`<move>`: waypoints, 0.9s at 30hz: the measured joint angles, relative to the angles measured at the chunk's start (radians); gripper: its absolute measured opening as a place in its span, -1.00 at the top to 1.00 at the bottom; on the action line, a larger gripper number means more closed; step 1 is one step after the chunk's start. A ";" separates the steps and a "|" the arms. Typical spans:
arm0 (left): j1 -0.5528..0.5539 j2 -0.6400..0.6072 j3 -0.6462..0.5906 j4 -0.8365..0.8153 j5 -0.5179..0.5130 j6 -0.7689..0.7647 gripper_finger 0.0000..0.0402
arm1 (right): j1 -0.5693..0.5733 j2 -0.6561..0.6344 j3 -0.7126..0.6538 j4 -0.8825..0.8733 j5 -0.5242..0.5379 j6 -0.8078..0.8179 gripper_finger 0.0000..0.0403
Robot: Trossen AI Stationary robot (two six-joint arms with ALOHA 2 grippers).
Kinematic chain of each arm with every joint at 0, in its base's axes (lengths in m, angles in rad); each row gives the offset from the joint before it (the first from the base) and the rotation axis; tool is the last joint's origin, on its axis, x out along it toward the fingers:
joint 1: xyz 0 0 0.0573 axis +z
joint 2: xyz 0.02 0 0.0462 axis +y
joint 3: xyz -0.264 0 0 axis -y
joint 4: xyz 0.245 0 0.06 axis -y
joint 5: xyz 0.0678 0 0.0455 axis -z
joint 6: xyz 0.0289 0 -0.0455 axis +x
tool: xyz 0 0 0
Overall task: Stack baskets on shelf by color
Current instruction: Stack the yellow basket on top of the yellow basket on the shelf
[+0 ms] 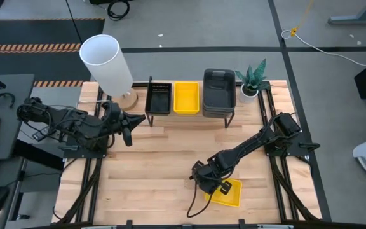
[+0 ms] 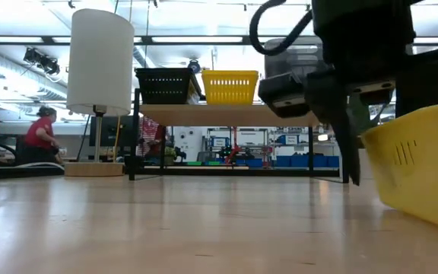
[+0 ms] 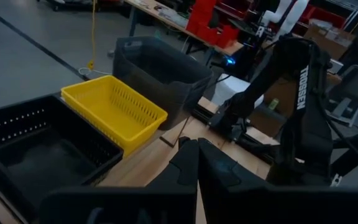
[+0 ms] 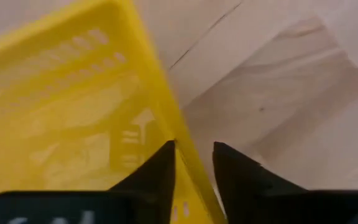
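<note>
Straddling yellow basket (image 4: 73, 112) wall, right end effector (image 4: 194, 165) fingers narrowly apart; left end effector (image 3: 196, 162) together.

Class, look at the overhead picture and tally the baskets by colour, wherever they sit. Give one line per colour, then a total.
Yellow baskets: 2, one on the shelf, one on the table
Black baskets: 1
Dark grey baskets: 1 stack; number within it unclear
Total: 4 countable

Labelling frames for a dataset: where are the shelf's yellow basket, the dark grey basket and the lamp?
yellow basket (image 1: 186, 97), high view, its floor.
dark grey basket (image 1: 219, 89), high view, its floor.
lamp (image 1: 107, 62), high view, its white shade.
</note>
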 joint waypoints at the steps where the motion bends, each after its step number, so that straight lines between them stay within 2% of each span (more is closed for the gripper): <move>1: 0.000 0.000 0.000 0.001 0.000 0.000 0.97 | 0.000 0.000 -0.001 0.000 0.005 0.001 0.45; 7: 0.000 0.000 0.000 0.007 -0.004 -0.048 0.97 | -0.028 -0.016 0.017 -0.011 0.011 0.001 0.94; 12: 0.000 -0.008 0.000 0.073 0.000 -0.017 0.97 | -0.100 -0.067 0.096 -0.108 0.008 0.046 0.96; 17: 0.000 -0.044 0.000 0.128 0.024 0.134 0.98 | -0.215 -0.152 0.283 -0.243 -0.059 0.117 0.97; 22: 0.005 -0.094 -0.002 0.095 0.092 0.263 0.99 | -0.357 -0.188 0.510 -0.313 -0.057 0.199 0.98; 27: 0.061 -0.210 -0.083 0.112 0.202 0.320 0.99 | -0.509 -0.186 0.696 -0.344 0.003 0.293 0.99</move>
